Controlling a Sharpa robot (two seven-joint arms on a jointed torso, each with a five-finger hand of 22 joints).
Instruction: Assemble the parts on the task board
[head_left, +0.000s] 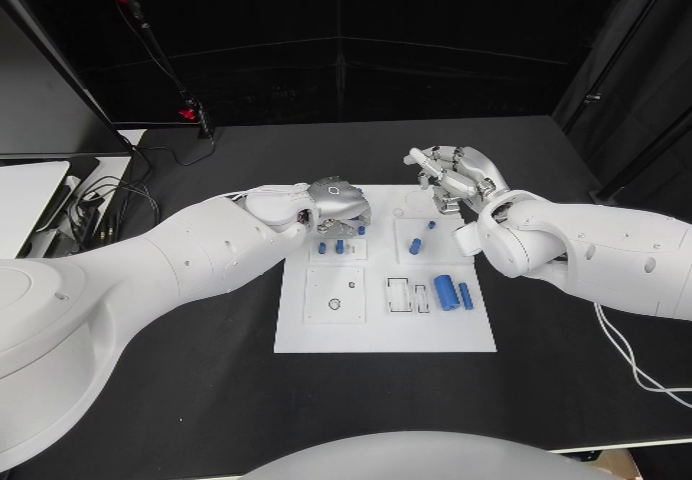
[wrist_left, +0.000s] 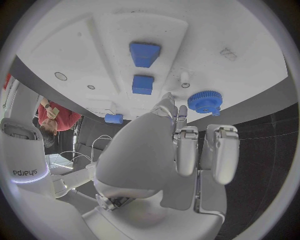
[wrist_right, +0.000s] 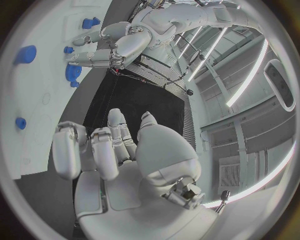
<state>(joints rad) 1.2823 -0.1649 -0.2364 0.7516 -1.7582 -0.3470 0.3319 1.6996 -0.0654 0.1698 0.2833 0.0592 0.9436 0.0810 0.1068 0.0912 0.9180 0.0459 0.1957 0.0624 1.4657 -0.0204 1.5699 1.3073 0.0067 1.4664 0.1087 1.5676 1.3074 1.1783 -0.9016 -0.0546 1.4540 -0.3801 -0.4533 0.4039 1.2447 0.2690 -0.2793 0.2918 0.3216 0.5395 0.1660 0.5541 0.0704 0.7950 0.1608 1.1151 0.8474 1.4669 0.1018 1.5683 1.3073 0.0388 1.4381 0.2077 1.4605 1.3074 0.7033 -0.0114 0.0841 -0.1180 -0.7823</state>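
The white task board (head_left: 387, 330) lies in the middle of the table. Small blue parts sit on it: two short pegs (head_left: 329, 246), a slanted pin (head_left: 414, 244) and two cylinders lying on their sides. My left hand (head_left: 335, 205) hovers over the board's far left corner, fingers pointing down and holding nothing. Its fingertips (wrist_left: 181, 112) are close to a blue gear (wrist_left: 204, 101), beside two blue blocks (wrist_left: 144, 54). My right hand (head_left: 454, 178) is raised over the far right corner with fingers spread and nothing in it. The right wrist view shows the left hand (wrist_right: 119, 42) above the gear (wrist_right: 74, 72).
Empty outlined slots (head_left: 407, 296) and a round recess (head_left: 336, 304) mark the board's near half. Cables and a flat white object (head_left: 36, 200) lie at the table's left edge, and a stand (head_left: 195, 115) rises at the far left. Black table surrounds the board.
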